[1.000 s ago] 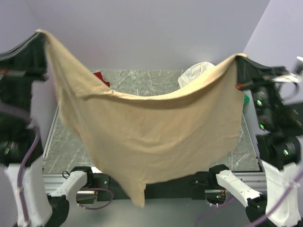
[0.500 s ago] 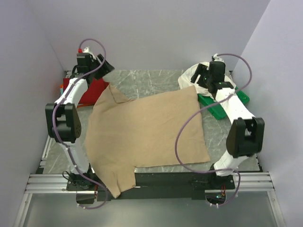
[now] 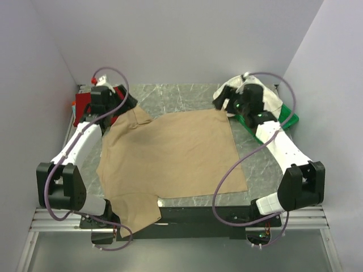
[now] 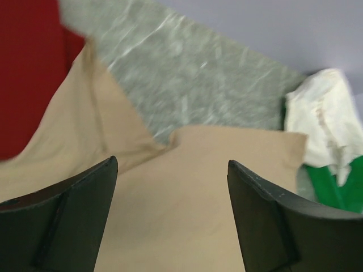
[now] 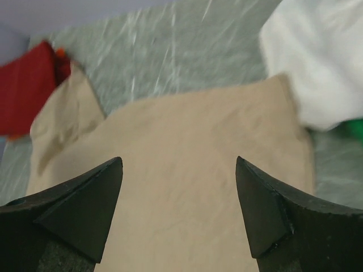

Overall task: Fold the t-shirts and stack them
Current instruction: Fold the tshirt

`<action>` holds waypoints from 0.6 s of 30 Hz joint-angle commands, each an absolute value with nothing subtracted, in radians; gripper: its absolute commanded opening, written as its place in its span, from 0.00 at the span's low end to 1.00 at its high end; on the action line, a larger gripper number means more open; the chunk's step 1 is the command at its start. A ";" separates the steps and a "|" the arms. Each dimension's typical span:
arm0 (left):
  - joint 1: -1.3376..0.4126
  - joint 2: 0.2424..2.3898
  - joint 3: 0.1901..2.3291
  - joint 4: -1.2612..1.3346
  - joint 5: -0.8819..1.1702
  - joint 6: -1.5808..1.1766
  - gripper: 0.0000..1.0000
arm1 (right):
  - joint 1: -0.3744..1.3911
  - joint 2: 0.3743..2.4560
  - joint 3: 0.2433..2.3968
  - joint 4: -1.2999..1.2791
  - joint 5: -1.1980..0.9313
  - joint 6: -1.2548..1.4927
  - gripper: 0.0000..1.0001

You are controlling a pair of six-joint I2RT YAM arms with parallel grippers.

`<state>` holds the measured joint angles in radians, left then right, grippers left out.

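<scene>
One tan t-shirt [image 3: 170,153] — spread flat on table [image 3: 170,96].

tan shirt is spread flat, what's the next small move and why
Probably lower both grippers onto the shirt's body to grip it there: the tan shirt lies flat, unfolded; both grippers are open, empty.

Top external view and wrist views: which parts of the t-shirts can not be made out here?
- Deep red t-shirt: top external view, left arm covers part; left wrist view, cut by the frame edge.
- Cream-white t-shirt: top external view, right arm hides its middle.
- Orange cloth: right wrist view, tiny and blurred.
- Tan t-shirt: all views, underside faces down, unseen.
</scene>
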<state>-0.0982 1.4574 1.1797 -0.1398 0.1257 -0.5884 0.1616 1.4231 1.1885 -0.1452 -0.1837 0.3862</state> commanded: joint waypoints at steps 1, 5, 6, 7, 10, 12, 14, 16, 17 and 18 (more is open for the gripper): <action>-0.091 1.407 1.046 -0.155 0.045 -0.586 0.84 | 0.254 1.434 1.097 -0.140 -0.225 0.413 0.86; -0.091 1.342 0.941 -0.169 0.028 -0.597 0.85 | 0.313 1.466 1.039 -0.106 -0.265 0.454 0.85; -0.091 1.342 0.915 -0.179 0.020 -0.598 0.85 | 0.314 1.488 1.016 -0.094 -0.281 0.465 0.85; -0.089 1.341 0.902 -0.184 0.014 -0.606 0.85 | 0.316 1.497 1.005 -0.081 -0.291 0.482 0.83; -0.089 1.364 0.876 -0.204 0.003 -0.627 0.84 | 0.316 1.545 0.988 -0.074 -0.287 0.488 0.82; -0.089 1.394 0.861 -0.206 0.018 -0.629 0.83 | 0.316 1.584 0.989 -0.080 -0.276 0.486 0.83; -0.089 1.417 0.847 -0.181 0.035 -0.641 0.83 | 0.316 1.614 1.002 -0.100 -0.270 0.479 0.82; -0.089 1.433 0.831 -0.161 0.055 -0.652 0.84 | 0.316 1.657 1.015 -0.121 -0.261 0.468 0.81; -0.089 1.452 0.828 -0.153 0.057 -0.656 0.84 | 0.314 1.672 1.031 -0.144 -0.252 0.465 0.80; -0.089 1.463 0.830 -0.149 0.058 -0.660 0.84 | 0.316 1.701 1.038 -0.156 -0.244 0.459 0.79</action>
<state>-0.0910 1.4322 0.8410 -0.1963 0.0368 -0.6331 0.3202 1.6554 0.9943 -0.1364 -0.2672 0.4706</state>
